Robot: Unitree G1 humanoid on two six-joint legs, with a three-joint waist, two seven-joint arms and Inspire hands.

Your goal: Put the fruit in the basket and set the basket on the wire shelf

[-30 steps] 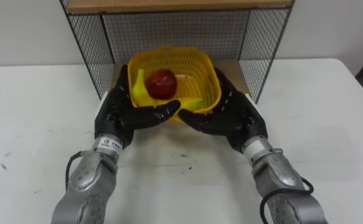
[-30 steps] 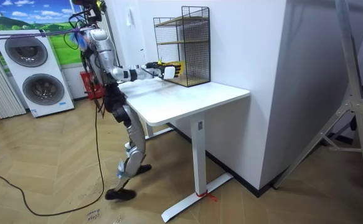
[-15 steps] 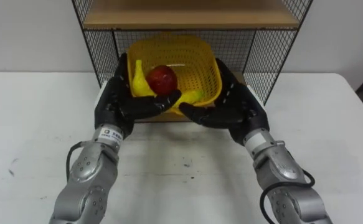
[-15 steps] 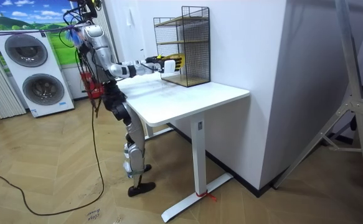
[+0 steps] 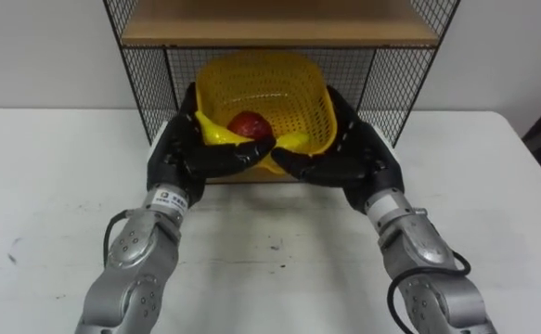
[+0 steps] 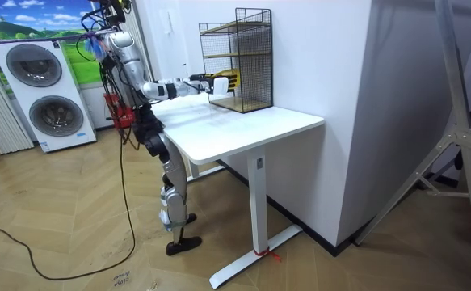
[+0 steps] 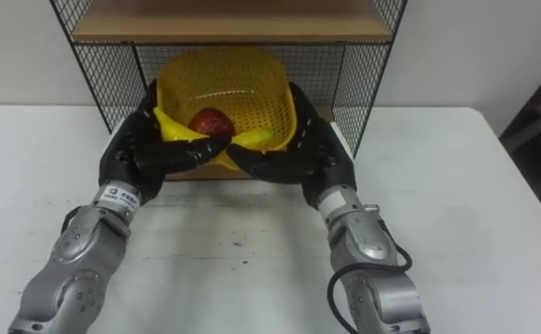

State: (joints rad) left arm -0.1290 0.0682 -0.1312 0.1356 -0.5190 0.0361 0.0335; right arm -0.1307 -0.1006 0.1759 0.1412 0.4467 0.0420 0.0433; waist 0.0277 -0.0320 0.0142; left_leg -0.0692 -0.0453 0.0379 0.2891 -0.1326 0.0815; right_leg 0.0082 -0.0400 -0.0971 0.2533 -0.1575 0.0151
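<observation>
A yellow mesh basket (image 5: 272, 76) is tipped toward me at the mouth of the wire shelf's (image 5: 148, 85) lower compartment, under its wooden board (image 5: 279, 26). Inside lie a red apple (image 5: 249, 123) and a banana (image 5: 214, 135), with another yellow-green fruit (image 5: 289, 141) at the near wall. My left hand (image 5: 179, 156) clasps the basket's left side and my right hand (image 5: 352, 160) its right side. Both thumbs wrap across the near wall below the fruit. In the room view the basket (image 6: 223, 78) is held out at arm's length against the shelf (image 6: 239, 56).
The shelf stands at the back of a white table (image 5: 47, 195), against the wall. Black mesh walls close the compartment at both sides. I stand at the table's end on the room view's left, with washing machines (image 6: 41, 93) behind me.
Both hands have carried the basket up and forward into the shelf's lower opening, and it tips more toward me. In the room view I have stepped closer to the table.
</observation>
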